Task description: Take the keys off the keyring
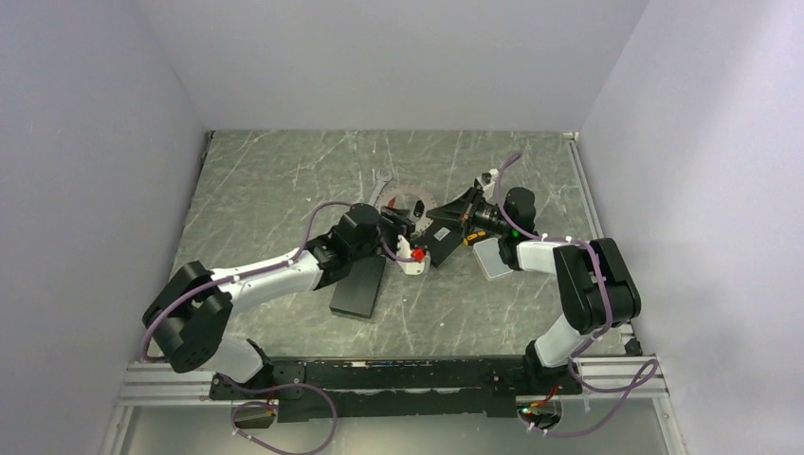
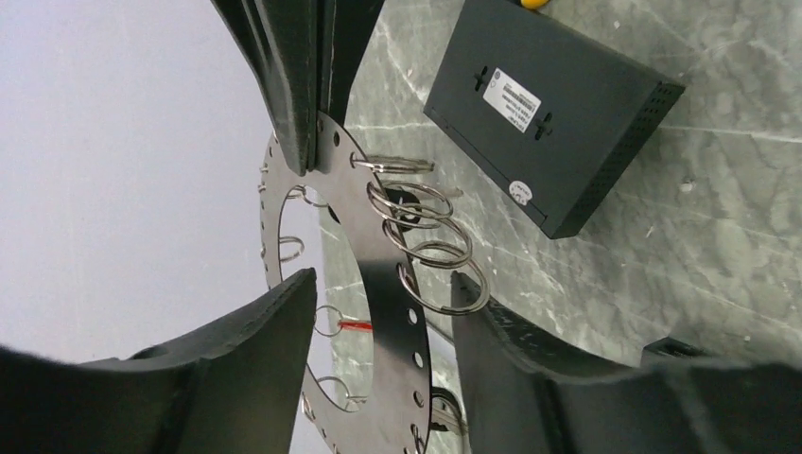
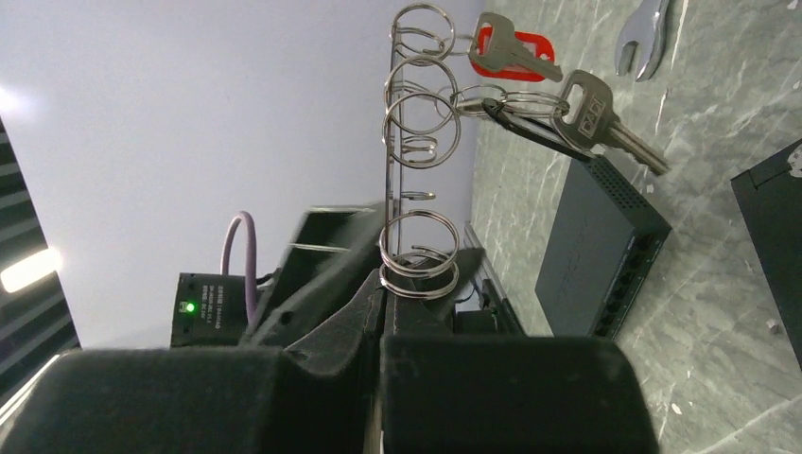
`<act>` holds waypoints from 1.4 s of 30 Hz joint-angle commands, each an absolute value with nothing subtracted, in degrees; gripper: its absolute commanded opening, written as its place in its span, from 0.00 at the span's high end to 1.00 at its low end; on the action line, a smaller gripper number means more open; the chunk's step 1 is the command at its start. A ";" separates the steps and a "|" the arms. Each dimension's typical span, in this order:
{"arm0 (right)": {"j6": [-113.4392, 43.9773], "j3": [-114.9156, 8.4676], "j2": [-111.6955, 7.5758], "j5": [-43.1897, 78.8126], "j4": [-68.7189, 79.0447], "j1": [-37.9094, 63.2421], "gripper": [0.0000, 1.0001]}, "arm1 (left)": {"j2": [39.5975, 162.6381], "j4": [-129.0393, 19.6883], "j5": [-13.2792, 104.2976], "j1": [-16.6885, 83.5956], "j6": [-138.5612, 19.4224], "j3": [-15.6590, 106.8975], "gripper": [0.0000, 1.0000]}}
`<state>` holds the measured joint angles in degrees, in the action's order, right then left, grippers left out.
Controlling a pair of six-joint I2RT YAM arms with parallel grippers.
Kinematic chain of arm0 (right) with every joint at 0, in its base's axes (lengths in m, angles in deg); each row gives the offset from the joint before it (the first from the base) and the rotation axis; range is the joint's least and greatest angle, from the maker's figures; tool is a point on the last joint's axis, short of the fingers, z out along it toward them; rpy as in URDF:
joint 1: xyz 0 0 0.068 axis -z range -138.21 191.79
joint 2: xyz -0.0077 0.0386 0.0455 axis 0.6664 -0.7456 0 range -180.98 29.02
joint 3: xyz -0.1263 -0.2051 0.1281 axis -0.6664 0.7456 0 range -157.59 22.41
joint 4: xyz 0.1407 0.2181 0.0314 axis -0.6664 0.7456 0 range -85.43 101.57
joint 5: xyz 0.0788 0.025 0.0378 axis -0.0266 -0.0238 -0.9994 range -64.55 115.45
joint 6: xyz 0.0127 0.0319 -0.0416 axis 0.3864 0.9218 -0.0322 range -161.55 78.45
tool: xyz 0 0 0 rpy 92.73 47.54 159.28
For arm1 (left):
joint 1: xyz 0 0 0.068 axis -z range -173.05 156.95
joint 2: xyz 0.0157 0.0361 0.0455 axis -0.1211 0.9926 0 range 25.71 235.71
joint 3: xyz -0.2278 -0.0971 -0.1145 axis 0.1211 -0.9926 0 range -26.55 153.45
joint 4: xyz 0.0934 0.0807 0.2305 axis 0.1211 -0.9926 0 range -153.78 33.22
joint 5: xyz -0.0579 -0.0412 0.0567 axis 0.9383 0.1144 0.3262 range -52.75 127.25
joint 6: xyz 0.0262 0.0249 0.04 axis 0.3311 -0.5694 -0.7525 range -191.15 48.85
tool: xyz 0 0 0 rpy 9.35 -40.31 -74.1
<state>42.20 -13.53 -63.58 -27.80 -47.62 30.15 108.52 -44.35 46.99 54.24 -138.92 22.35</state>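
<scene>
right gripper (image 3: 383,295): jaws clamped on rim of flat, perforated metal keyring (image 2: 383,303) | left gripper (image 2: 383,282): jaws apart, straddling its band | keys (image 3: 588,106): silvery, toothed, hanging from wire split rings (image 3: 421,142) beside red tag (image 3: 534,47)

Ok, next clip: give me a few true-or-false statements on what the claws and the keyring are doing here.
1. The right claw is shut on the keyring. True.
2. Nothing hangs from the keyring any more. False: keys hang from it.
3. The wrench lies on the table, in no claw. True.
4. The left claw grips the black box. False: it is open, with a finger on either side of the keyring, and the box lies apart.
</scene>
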 commanded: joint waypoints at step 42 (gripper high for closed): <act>-8.80 -18.70 -41.25 -51.27 -37.07 35.21 0.01 | 122.95 -127.29 89.75 41.20 -89.13 85.89 1.00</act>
<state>-3.57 -18.17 -42.40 -44.46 -35.86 35.71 124.87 -128.55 78.74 42.68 -91.16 85.35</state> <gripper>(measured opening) 0.992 0.045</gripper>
